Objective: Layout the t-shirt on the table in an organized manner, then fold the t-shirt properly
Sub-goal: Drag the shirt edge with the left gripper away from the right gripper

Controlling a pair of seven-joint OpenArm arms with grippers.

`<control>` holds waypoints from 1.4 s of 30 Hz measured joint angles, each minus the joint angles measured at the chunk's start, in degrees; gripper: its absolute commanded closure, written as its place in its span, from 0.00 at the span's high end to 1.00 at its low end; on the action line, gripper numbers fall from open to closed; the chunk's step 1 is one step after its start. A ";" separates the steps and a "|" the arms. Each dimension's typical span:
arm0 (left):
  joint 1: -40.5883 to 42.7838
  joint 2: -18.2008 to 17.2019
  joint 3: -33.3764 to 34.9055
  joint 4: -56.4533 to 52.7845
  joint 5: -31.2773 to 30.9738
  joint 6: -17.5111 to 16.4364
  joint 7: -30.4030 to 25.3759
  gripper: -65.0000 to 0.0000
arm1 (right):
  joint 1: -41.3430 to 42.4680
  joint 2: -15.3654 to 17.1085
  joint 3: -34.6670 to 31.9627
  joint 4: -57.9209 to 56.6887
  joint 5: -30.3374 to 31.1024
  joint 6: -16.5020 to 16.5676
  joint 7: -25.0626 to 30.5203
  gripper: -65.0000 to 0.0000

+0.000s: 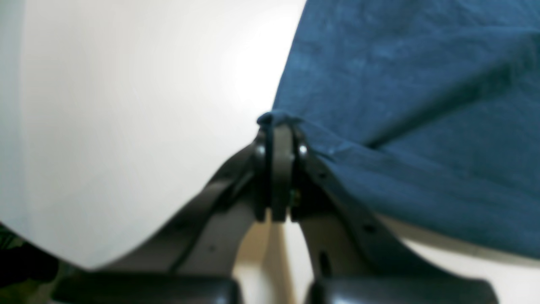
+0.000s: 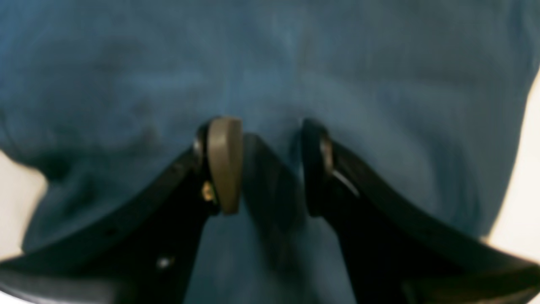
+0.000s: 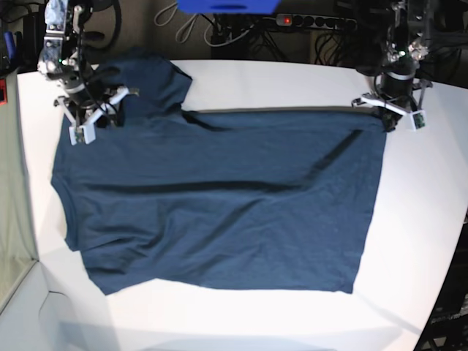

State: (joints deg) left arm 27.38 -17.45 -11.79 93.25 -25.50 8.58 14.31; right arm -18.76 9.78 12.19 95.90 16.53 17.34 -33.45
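The navy-blue t-shirt [image 3: 219,197] is lying spread across the white worktop [image 3: 424,219], mostly flat, with long diagonal creases running through the body. In the base view its hem side is facing right and its collar side left, and one sleeve is bunching up toward the far left corner.

The left gripper [image 1: 280,126] is sitting at the far right corner of the garment, its jaws pressed together and pinching a small bunched tip of the fabric's edge; bare worktop is showing beside it.

The right gripper [image 2: 268,164] is hovering over the cloth near the bunched sleeve, its jaws standing apart with nothing between them but the blue fabric lying underneath. Its tan pad [image 2: 225,164] is facing the dark opposite finger across a clear gap.
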 measured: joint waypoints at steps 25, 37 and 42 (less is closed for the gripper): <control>1.53 -8.63 -0.28 4.35 1.16 -44.26 0.31 0.00 | 7.48 1.51 0.39 -10.80 1.29 0.70 3.98 0.37; 3.52 -12.44 -3.45 4.81 16.83 -48.89 0.11 0.00 | 7.69 1.49 0.39 -10.88 1.09 0.68 3.98 0.37; 3.19 -12.52 -8.07 4.61 23.54 -48.72 0.20 0.00 | 8.22 1.46 0.39 -10.95 0.63 0.68 3.43 0.37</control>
State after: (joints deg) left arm 30.57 -29.98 -19.86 97.86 -1.96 -40.14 14.50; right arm -10.55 11.25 12.58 84.95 17.17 18.02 -30.02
